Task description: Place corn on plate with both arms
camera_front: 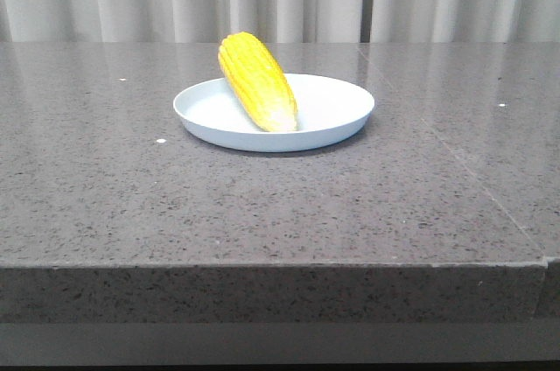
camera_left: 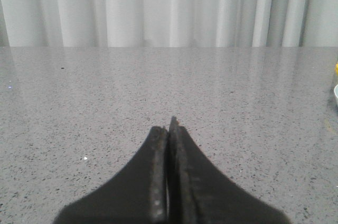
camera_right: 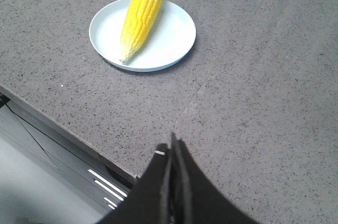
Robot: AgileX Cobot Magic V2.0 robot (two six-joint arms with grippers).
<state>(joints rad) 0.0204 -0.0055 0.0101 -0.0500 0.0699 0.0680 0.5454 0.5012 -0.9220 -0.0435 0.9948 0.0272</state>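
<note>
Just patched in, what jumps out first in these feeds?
The bright yellow corn lies on the pale plate mid-table, its thick end poking over the far rim. Both claws are shut and empty: the left claw high over bare tabletop, the right claw back near the table's front edge.
</note>
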